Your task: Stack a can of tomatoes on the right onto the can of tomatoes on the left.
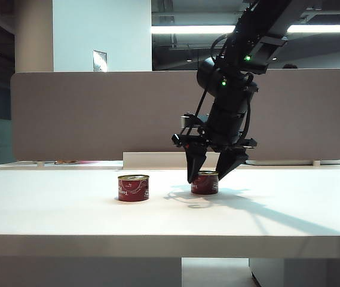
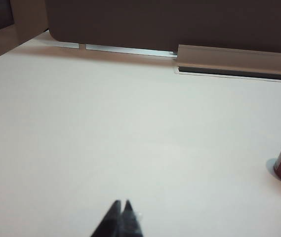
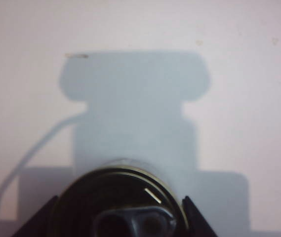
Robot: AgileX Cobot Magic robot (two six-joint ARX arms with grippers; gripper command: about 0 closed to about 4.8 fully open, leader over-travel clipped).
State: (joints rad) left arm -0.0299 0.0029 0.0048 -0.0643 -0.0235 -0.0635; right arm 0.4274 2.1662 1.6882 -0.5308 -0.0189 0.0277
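On the white table [image 1: 68, 209], only two low obstacles stand: the left tomato can [image 1: 133, 187] and, at its 3 o'clock, well apart, the right tomato can [image 1: 205, 182]. The right gripper [image 1: 208, 173] straddles the right one, its fingers [image 3: 195, 219] close at both sides, so that can's top is blocked. Above the left can is open air. At 12 o'clock a grey partition [image 1: 98, 113] (with a pale rail [image 2: 234, 59] at its foot) walls off the back. The left gripper [image 2: 120, 203] has bare tabletop ahead.
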